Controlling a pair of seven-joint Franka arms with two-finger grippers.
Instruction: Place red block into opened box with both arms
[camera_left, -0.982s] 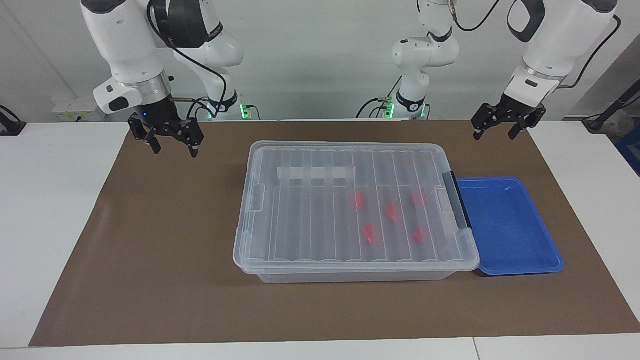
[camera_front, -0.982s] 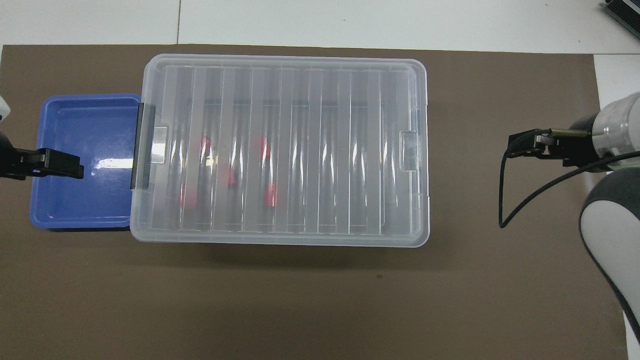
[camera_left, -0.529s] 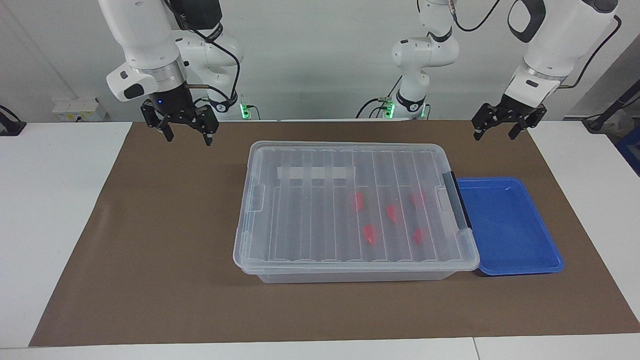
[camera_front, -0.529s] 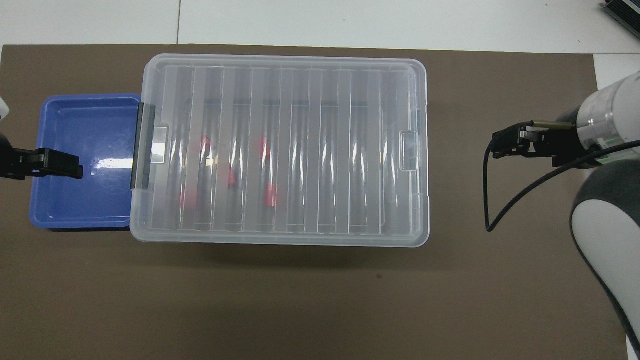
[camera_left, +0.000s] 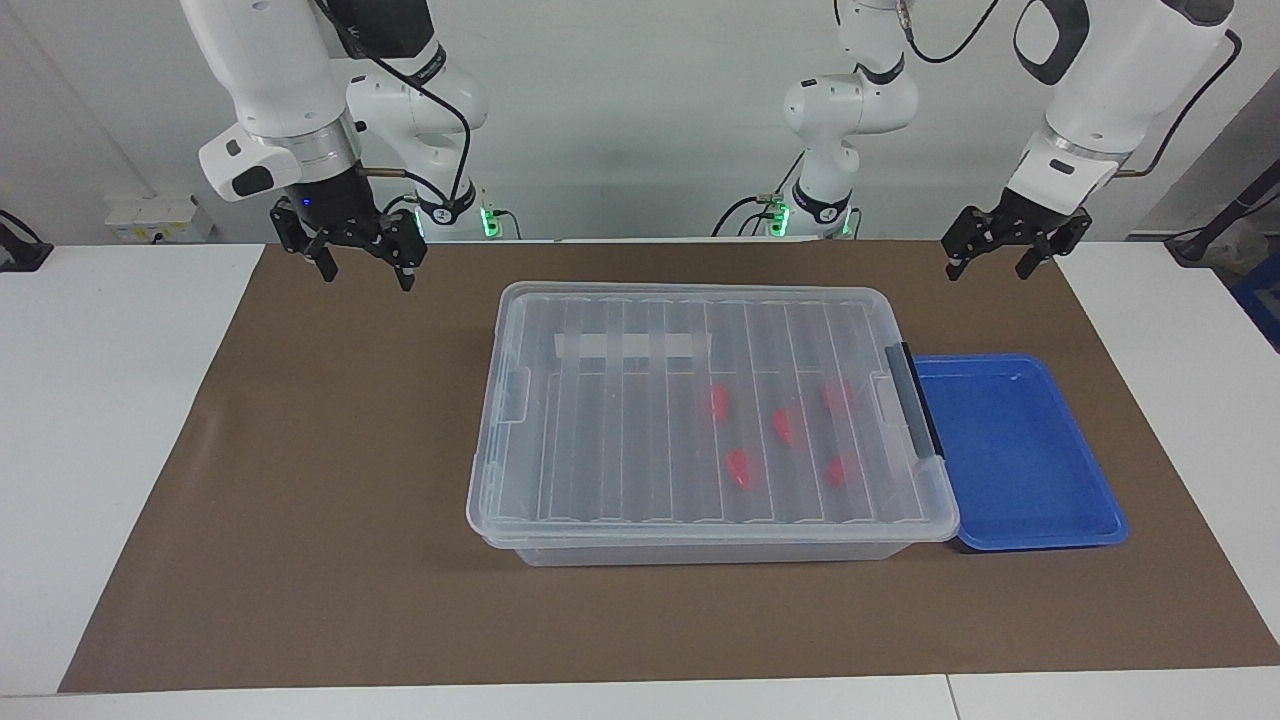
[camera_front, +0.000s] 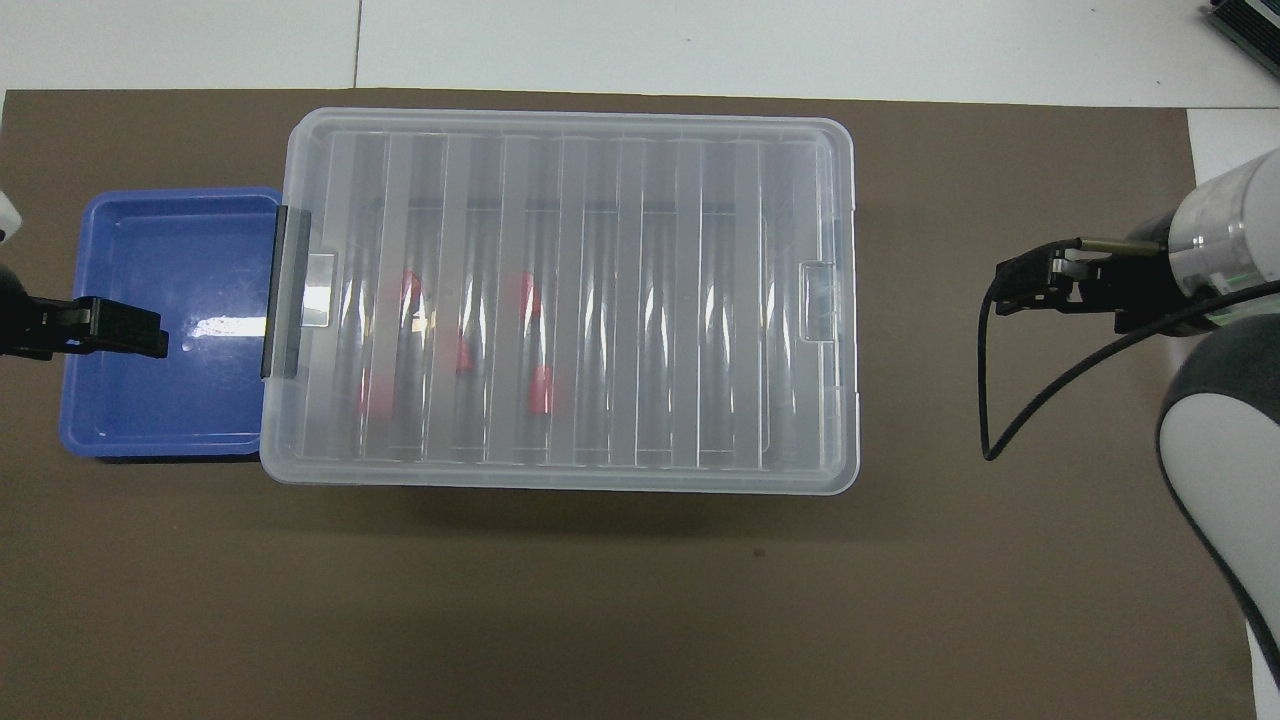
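Note:
The clear box (camera_left: 620, 430) (camera_front: 650, 300) stands in the middle of the brown mat with its ribbed lid lying on it. Several red blocks (camera_left: 738, 468) (camera_front: 540, 390) show through the lid, lying inside toward the left arm's end. My left gripper (camera_left: 987, 268) (camera_front: 150, 335) hangs open in the air over the blue tray's outer edge, holding nothing. Over the bare mat at the box's right-arm end, my right gripper (camera_left: 366, 275) (camera_front: 1010, 290) is also open and holds nothing.
A shallow blue tray (camera_left: 1010, 450) (camera_front: 170, 400) lies against the box's end with the black latch handle (camera_left: 912, 400) (camera_front: 282, 290). A white reflection is on the lid. The brown mat (camera_left: 300, 480) covers most of the white table.
My right gripper has risen a little and drifted slightly toward the box, staying open. The left arm, the box and the blocks have not moved.

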